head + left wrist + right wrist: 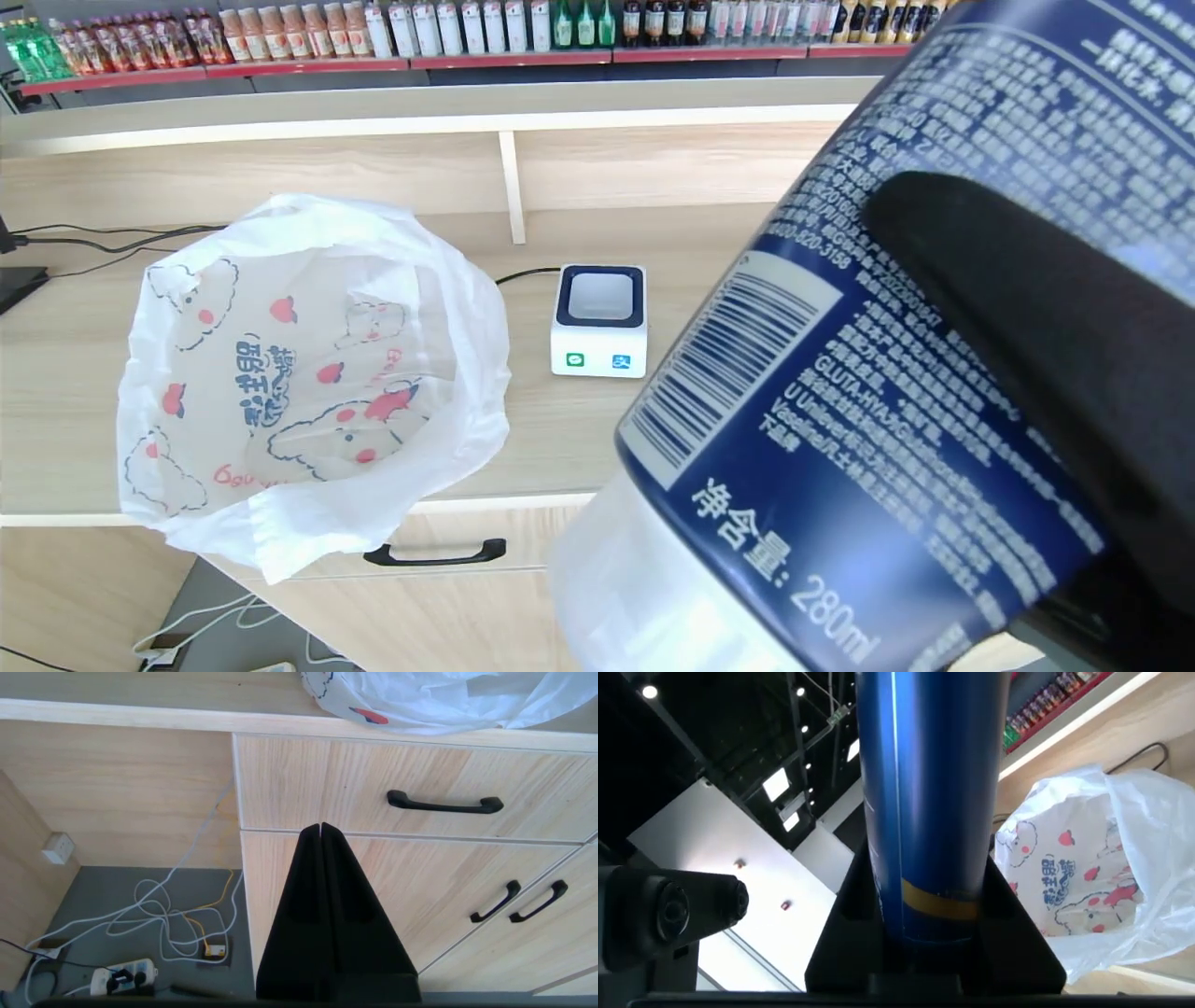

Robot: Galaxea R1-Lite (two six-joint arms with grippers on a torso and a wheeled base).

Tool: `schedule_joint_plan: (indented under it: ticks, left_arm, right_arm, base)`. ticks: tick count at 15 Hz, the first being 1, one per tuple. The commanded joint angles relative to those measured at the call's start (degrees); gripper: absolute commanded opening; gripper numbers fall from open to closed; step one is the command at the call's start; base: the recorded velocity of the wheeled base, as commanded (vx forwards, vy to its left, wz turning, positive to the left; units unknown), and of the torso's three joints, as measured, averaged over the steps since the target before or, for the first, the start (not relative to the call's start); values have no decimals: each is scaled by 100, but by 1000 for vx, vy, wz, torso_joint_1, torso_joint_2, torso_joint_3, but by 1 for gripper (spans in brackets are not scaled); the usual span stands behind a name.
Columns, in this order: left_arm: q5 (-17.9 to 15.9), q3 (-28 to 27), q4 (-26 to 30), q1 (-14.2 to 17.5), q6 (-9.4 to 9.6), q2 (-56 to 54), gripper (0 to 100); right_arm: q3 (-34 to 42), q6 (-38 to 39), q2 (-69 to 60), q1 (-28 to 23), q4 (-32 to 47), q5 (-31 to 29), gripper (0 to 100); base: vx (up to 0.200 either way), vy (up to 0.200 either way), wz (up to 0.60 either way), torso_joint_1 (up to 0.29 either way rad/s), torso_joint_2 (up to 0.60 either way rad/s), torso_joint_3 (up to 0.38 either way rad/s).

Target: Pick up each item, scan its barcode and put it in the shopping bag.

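The dark blue bottle (887, 392) is held raised close before the head camera, on the right, tilted, with its barcode label turned to the camera and its pale end lowest. It is clamped between the fingers of the right tool (934, 913). On the table (75, 373) the white shopping bag (308, 373) is stood open at the left. The small white scanner (599, 320) is set just beside it, to its right. The left tool (321, 831) is seen with its fingers pressed together on nothing. It is held low before the drawer fronts (392, 770) under the table edge.
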Motion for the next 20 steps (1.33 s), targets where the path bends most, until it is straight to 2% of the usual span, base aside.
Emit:
schedule_joint_plan:
  ticks: [1,12,15,17,20]
  left_arm:
    - [-2,1,0,1,-1,0,0]
    - [-2,1,0,1,-1,0,0]
    - [7,1,0,1,-1,0,0]
    - [-2,1,0,1,-1,0,0]
    - [-2,1,0,1,-1,0,0]
  right_arm:
    - [-6,1,10,3,-6,-1,0]
    - [117,-61,256,-32,-6,8,0]
    - [-190,-201,739,-428,-6,43,0]
    - [-322,-395,976,-683,-6,280,0]
    - [-744,-641,1302,-1386,-6,544,0]
  base:
    - [0,0,0,0,0,0]
    - [0,0,0,0,0,0]
    - [0,0,0,0,0,0]
    - [0,0,0,0,0,0]
    - [0,0,0,0,0,0]
